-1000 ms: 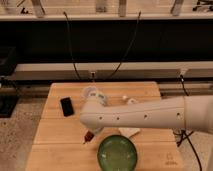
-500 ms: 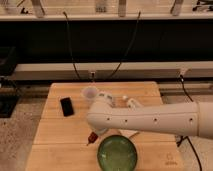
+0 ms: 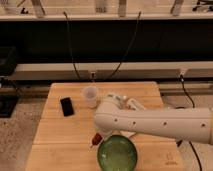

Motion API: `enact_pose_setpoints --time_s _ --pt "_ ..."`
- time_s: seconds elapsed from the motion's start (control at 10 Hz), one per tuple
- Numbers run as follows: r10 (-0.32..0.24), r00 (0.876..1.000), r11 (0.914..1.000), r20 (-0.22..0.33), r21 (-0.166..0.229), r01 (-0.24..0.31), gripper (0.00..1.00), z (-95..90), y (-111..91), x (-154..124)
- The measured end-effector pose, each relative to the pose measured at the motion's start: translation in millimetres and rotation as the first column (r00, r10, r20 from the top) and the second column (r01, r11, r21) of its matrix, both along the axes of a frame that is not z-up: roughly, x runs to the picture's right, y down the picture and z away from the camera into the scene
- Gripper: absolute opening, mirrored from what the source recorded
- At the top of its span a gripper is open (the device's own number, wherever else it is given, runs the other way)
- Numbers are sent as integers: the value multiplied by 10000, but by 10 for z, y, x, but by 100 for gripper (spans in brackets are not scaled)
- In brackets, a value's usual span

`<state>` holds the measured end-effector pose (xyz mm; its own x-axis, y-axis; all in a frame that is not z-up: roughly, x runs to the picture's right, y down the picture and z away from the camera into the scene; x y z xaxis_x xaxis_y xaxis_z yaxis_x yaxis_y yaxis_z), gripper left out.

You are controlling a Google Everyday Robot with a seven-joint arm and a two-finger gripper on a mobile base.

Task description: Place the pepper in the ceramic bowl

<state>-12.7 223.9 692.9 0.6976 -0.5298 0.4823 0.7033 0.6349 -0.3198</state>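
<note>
A white arm (image 3: 150, 122) reaches over the table (image 3: 55, 145), its gripper (image 3: 100, 132) low at the left rim of the green bowl (image 3: 117, 154). The red pepper (image 3: 95, 139) shows just under the gripper, outside the bowl. The gripper pinches it. A cup (image 3: 90, 96) and a phone (image 3: 67, 106) sit farther back.

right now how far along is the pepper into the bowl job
Done: the pepper has been brought to the ceramic bowl and sits at the tip of the gripper, low over the table's front. In hand: getting it over the bowl's left rim, which it is just outside. Left: the bowl looks empty, so the pepper must go in.
</note>
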Motion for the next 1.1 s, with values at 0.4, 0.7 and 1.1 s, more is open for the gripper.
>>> enact_pose_setpoints --time_s 0.4,0.7,1.1 --pt "87 9999 9997 143 -211 -84 1 -53 61 121" --pt "264 9995 9988 195 -411 -256 1 -86 108 227" --pt "404 9990 9976 166 -568 -394 1 -105 170 366"
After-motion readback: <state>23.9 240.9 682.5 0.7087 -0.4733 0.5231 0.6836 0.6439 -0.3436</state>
